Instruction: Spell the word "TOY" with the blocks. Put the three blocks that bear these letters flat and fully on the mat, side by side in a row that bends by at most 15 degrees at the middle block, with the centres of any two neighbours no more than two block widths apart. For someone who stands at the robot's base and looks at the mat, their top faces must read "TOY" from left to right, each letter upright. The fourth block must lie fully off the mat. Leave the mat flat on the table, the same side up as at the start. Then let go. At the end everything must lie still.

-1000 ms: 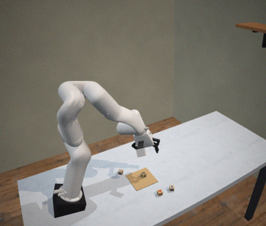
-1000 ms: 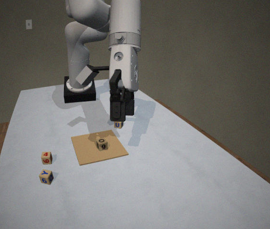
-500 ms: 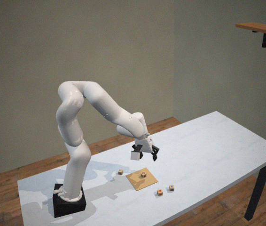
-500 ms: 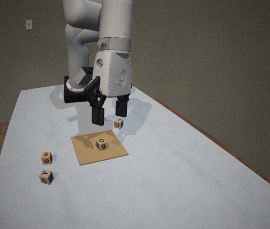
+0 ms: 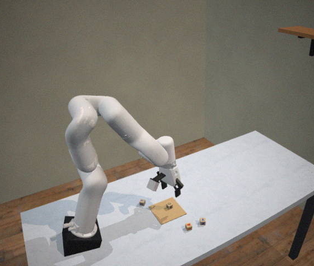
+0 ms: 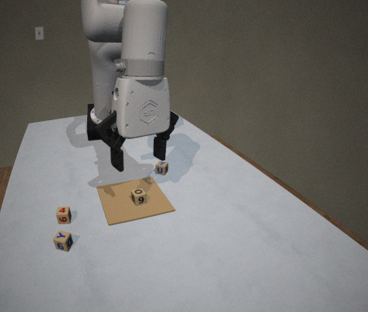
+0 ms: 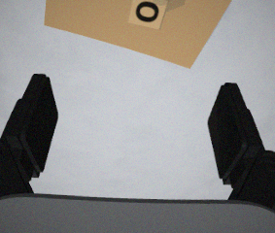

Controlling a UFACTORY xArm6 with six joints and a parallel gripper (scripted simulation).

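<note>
The tan mat (image 5: pixel 167 210) lies flat on the white table, in front of the robot's base. A wooden block with a black O on top (image 5: pixel 169 205) stands on the mat; it also shows in the exterior view (image 6: pixel 138 196) and the wrist view (image 7: pixel 149 0). A block with a blue U on its side (image 6: pixel 161 168) lies off the mat, near its base-side corner. A block with a blue Y on top (image 6: pixel 63 240) and a block with a red 4 on top (image 6: pixel 63 214) lie off the mat on the other side. My gripper (image 6: pixel 138 161) is open and empty, hovering near the mat's far edge.
The robot's black base (image 5: pixel 81 239) stands at the table's near left corner. A wooden shelf (image 5: pixel 309 34) hangs on the wall far to the right. The table's edge runs a short way past the Y block (image 5: pixel 202 220).
</note>
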